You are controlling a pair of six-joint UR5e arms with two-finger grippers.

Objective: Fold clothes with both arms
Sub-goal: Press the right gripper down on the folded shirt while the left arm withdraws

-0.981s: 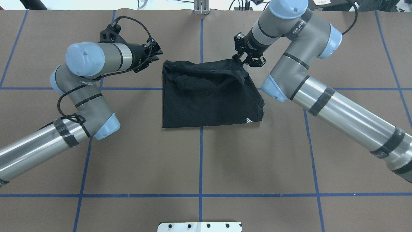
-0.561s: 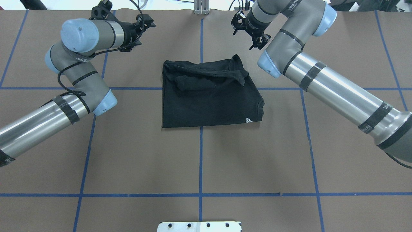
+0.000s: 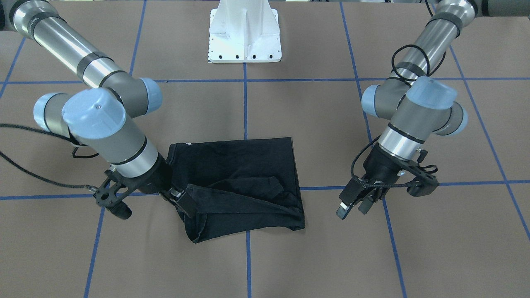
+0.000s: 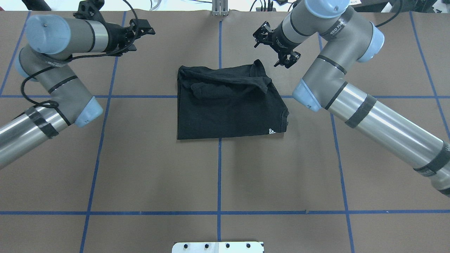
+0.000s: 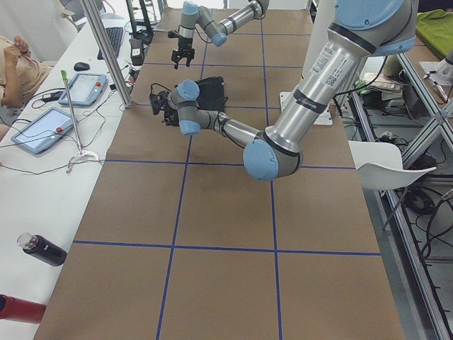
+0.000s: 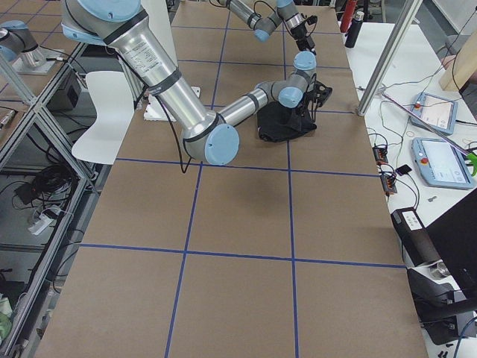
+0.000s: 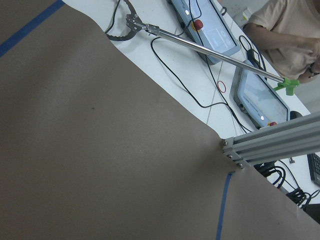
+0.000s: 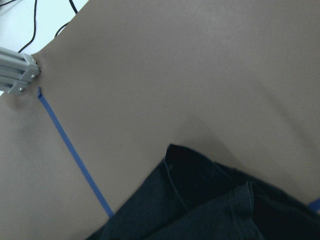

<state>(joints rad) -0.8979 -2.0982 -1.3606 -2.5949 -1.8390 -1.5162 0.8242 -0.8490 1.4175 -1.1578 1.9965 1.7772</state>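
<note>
Your left claw (image 3: 352,210) is released: its 2 black fingers stand apart with nothing between them. It hangs over the brown paper-covered table (image 4: 158,168) on the left side of the cloth, apart from it. For your right claw (image 3: 182,198) the fingers are apart. From overhead you see this claw just beyond the far right corner of the black short-sleeved cotton T-shirt (image 4: 228,109), not touching it. In the front view it stands against that same corner, and I cannot tell if it touches. The T-shirt lies folded to a rough rectangle in the middle of the table, on the half away from the robot's base, across the central blue tape line (image 4: 219,175). Along its far edge 1 rolled fold makes a ridge. At its near right corner you see 1 small white logo (image 4: 271,131).
</note>
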